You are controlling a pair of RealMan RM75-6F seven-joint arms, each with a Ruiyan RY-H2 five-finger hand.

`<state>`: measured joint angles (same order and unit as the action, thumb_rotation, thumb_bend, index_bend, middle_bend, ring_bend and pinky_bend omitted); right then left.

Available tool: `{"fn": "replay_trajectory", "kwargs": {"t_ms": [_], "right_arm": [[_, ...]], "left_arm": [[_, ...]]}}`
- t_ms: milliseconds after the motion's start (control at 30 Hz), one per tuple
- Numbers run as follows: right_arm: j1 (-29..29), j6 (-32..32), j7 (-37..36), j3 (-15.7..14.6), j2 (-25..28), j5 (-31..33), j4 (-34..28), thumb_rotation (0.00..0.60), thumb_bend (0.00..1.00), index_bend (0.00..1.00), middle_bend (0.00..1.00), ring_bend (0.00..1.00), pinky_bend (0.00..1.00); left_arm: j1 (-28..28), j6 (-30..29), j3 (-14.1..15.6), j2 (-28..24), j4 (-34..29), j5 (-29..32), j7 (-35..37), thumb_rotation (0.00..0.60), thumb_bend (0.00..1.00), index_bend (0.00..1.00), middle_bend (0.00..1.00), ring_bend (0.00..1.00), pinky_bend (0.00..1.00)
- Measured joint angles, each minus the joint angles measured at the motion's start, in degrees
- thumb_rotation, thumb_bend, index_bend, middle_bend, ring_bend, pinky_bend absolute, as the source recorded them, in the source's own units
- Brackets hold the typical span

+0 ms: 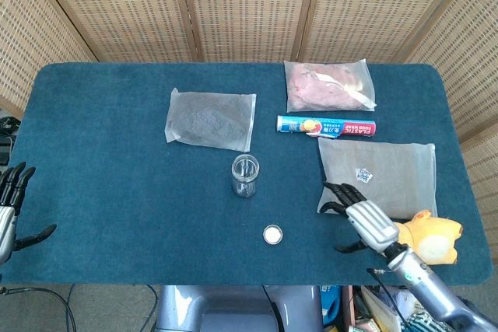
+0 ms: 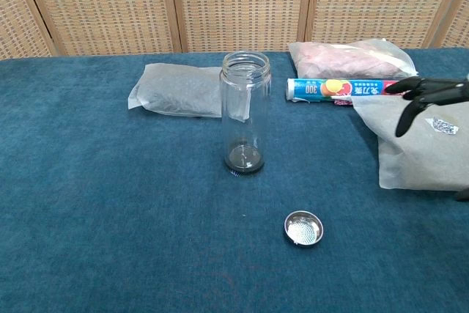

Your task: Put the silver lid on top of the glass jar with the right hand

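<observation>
We see the silver lid (image 1: 272,233) lying low in the middle of the head view, on the blue table cloth (image 1: 117,192), with its hollow side up, as the chest view shows. The glass jar (image 1: 244,175) stands upright and open a little above and to the left of it, apart from it. Our right hand (image 1: 359,219) is in the lower right part of the head view, fingers (image 1: 336,190) apart and holding nothing, over the near left corner of a grey pouch (image 1: 381,172). It is not yet at the lid. Our left hand (image 1: 8,211) is at the lower left edge, fingers spread, empty.

What can go wrong, in our judgement:
- The lid is small, flat and lies with its rim up, so the fingers may push it along the cloth instead of lifting it.
- It must probably be turned over before it goes on the jar; it may slip out during this turn.
- The jar is tall and narrow. A touch from the side, or a lid coming down off centre, may tip it.
- The yellow duck toy (image 1: 432,239) and the pouch are close to the forearm, which may drag them

Further up lie a roll of plastic food wrap (image 1: 325,125), a pouch with pink content (image 1: 327,85) and another grey pouch (image 1: 210,118), all well away from the path
</observation>
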<state>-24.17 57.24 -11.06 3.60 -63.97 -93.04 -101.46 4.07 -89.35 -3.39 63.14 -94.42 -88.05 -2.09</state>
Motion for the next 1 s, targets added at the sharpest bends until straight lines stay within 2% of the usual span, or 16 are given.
{"fn": "replay_trajectory", "kwargs": {"t_ms": [233, 467, 700, 1000], "right_arm": [[-4.6, -7.1, 7.9, 1.9, -6.4, 8.8, 0.0, 0.6, 0.33, 0.41, 0.0, 0.0, 0.0], [-7.2, -10.6, 16.0, 2.4, -12.1, 17.2, 0.5, 0.6, 0.41, 0.43, 0.0, 0.0, 0.0], [-9.0, -9.9, 25.8, 2.5, -18.0, 24.9, 1.2, 0.6, 0.46, 0.44, 0.0, 0.0, 0.0], [-11.1, -6.0, 35.8, 2.4, -23.7, 33.2, 0.9, 0.6, 0.49, 0.45, 0.0, 0.0, 0.0]], "left_arm": [[0.3, 0.8, -0.3, -0.5, 0.3, 0.7, 1.5, 0.6, 0.0, 0.0, 0.0, 0.0, 0.0], [0.6, 1.6, -0.4, -0.5, 0.6, 1.4, 1.9, 0.6, 0.0, 0.0, 0.0, 0.0, 0.0], [0.8, 2.0, -0.6, -0.6, 0.9, 2.0, 2.4, 0.6, 0.0, 0.0, 0.0, 0.0, 0.0], [0.9, 2.2, -0.7, -0.7, 1.0, 2.1, 2.9, 0.6, 0.0, 0.0, 0.0, 0.0, 0.0]]}}
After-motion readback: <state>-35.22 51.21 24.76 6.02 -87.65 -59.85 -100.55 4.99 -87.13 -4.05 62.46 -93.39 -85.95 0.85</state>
